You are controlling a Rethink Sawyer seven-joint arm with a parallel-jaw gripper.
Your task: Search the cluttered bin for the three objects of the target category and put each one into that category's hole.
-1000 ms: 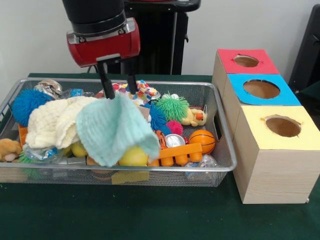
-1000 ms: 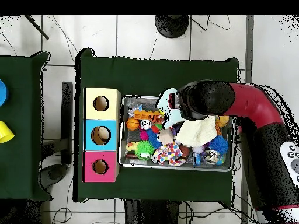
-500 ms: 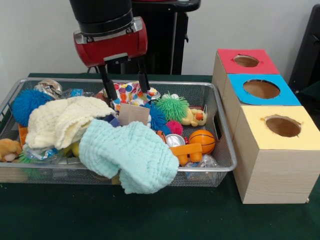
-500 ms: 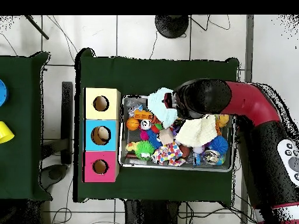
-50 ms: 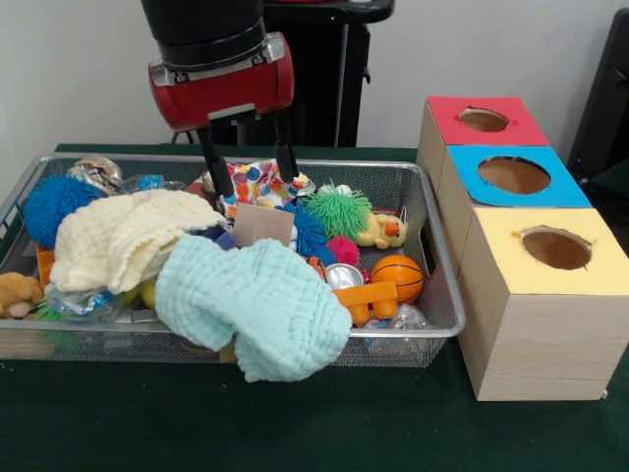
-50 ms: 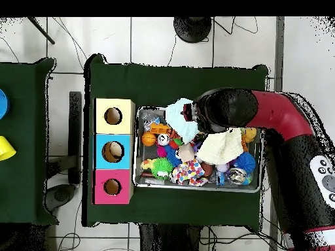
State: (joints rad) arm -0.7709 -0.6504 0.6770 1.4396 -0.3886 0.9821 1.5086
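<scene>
I have the pincer (image 5: 253, 167) hanging above the wire mesh bin (image 5: 437, 258), its two black fingers (image 5: 214, 162) spread apart with nothing between them. Directly below and toward the camera from the fingertips lies the mint green cloth (image 5: 257, 305), crumpled and draped over the bin's near rim, part of it hanging outside. To the pincer's lower left in the front view I see the cream cloth (image 5: 123, 236) heaped on other toys, with a blue spiky ball (image 5: 51, 206) beyond it at the bin's end. Just behind the fingertips sits a polka-dot fabric piece (image 5: 257, 180). Off to the lower right of the pincer are a green spiky ball (image 5: 337, 209), a small yellow duck toy (image 5: 383, 230) and a mini basketball (image 5: 397, 275). Well to the right, outside the bin, stand three boxes in a row, each with a round hole on top: red (image 5: 486, 120), blue (image 5: 514, 175), yellow (image 5: 556, 248).
</scene>
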